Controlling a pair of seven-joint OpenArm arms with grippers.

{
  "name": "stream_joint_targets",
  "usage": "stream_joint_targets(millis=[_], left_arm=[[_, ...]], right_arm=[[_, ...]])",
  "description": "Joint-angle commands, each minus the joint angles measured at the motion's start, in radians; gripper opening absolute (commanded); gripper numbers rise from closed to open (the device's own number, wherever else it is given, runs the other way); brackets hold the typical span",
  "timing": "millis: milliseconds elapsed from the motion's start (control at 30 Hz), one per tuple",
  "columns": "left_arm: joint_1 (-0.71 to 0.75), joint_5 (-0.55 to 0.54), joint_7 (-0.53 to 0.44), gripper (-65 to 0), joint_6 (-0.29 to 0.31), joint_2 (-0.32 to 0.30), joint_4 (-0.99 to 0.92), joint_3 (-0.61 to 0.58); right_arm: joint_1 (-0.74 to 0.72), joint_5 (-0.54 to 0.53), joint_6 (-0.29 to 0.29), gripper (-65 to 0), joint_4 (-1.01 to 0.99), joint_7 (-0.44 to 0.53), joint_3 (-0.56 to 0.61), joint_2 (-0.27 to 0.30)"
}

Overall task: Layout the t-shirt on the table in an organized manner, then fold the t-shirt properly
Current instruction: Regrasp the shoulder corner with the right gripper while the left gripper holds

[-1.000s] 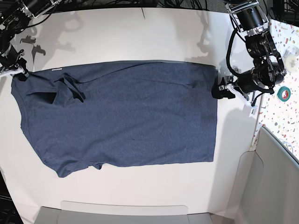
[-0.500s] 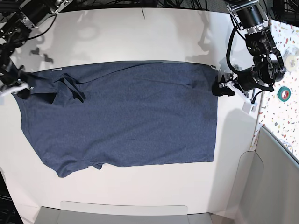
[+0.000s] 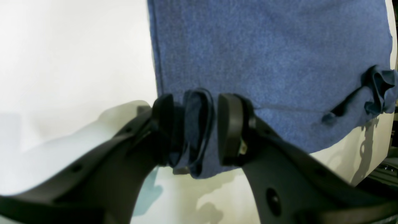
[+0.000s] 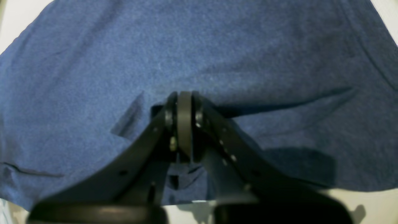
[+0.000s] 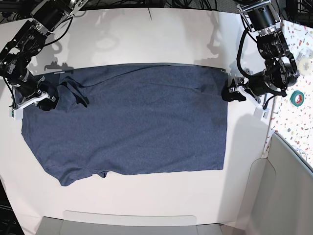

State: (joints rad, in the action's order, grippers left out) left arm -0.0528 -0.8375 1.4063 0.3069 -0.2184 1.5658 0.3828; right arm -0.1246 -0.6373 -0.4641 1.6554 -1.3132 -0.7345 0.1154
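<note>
Two grippers above t-shirt (image 5: 132, 117), flat on table (image 5: 146, 34): left gripper (image 3: 192, 130) fingers part open above bunched hem; right gripper (image 4: 183, 109) fingers pressed together above cloth.

The t-shirt (image 5: 132, 120) is heathered navy blue, the table (image 5: 146, 34) plain matte white, both claws black.

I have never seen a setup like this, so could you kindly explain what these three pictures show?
It is a robot with two arms working at a white table. One picture looks down from above; the other two come from cameras mounted on each wrist, looking along the claw. A navy t-shirt lies spread on the table, one sleeve still crumpled. The left claw, on the right in the overhead picture, is part open above a bunched edge of the shirt. The right claw, on the opposite side, is shut over the fabric; whether it pinches any is hard to tell.
</note>
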Motion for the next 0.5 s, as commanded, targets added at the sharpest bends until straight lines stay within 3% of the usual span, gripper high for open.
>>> stream_joint_targets(millis=[0, 267, 467], left_arm=[[-0.014, -0.019, -0.01, -41.7, -0.001, -0.014, 0.017, 0.006], [-0.012, -0.019, -0.01, -41.7, -0.001, -0.014, 0.014, 0.008], [-0.012, -0.019, -0.01, -41.7, -0.001, -0.013, 0.014, 0.008]], right_arm=[[-0.027, -0.016, 0.001, -65.0, 0.006, 0.014, -0.001, 0.014], [-0.077, -0.008, 0.001, -65.0, -0.143, 0.019, -0.001, 0.016], [-0.183, 0.099, 0.0, -65.0, -0.275, 0.021, -0.001, 0.014]])
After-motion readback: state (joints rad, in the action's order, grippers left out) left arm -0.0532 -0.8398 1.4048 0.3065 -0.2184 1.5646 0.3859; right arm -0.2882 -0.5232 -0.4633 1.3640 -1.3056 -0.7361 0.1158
